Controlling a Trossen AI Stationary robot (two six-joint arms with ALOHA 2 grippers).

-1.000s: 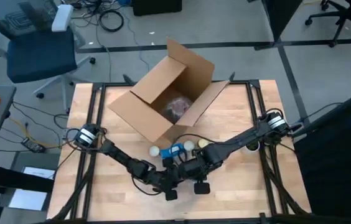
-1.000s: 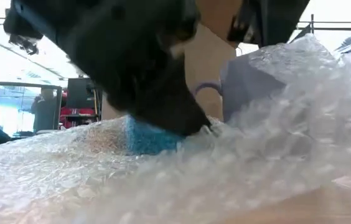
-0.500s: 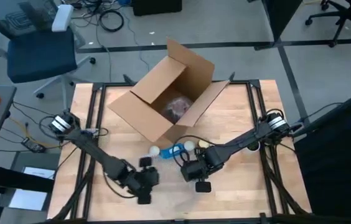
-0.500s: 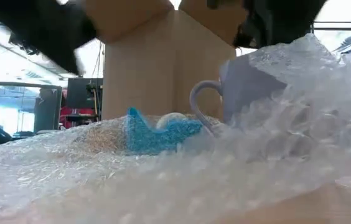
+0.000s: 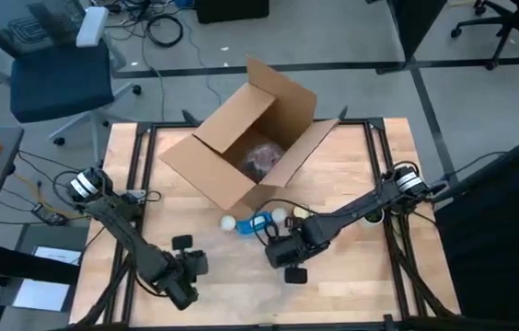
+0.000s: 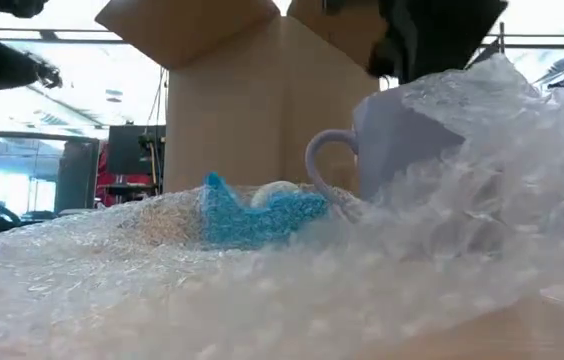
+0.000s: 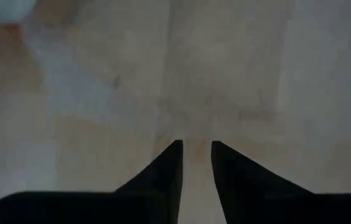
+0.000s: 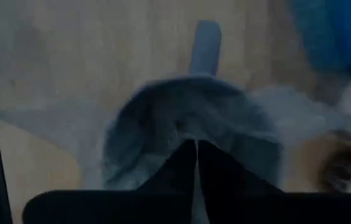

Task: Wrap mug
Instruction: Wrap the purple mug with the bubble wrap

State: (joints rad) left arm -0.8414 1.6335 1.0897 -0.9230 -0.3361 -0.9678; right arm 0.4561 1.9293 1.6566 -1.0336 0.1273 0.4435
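Observation:
A pale lilac mug (image 6: 402,135) stands upright on the table, handle (image 6: 320,165) toward the left, with clear bubble wrap (image 6: 262,290) spread under it and rising against its side. My right gripper (image 5: 282,253) is above the mug (image 8: 188,118), fingers shut. My left gripper (image 5: 193,265) is off near the table's front left, slightly open over bare wood (image 7: 195,146), with nothing between its fingers. My right gripper comes down from above onto the near side of the mug's mouth (image 8: 195,134), its two fingers closed almost together. They seem to pinch the bubble wrap pulled up there; the fingers hide the spot, so whether layer or rim is between them cannot be told.
An open cardboard box (image 5: 250,147) stands upright at the far middle, with a wrapped bundle (image 5: 264,158) inside. A blue object (image 5: 259,222) and small white balls (image 5: 229,222) lie between box and mug. Bare wood lies at the front left.
My left gripper has lifted off the wrap beside the blue object and drawn away toward the table's left and near edge. The mug's handle and the blue object, partly hidden behind it before, now show more fully. The right gripper, mug and wrap have stayed put.

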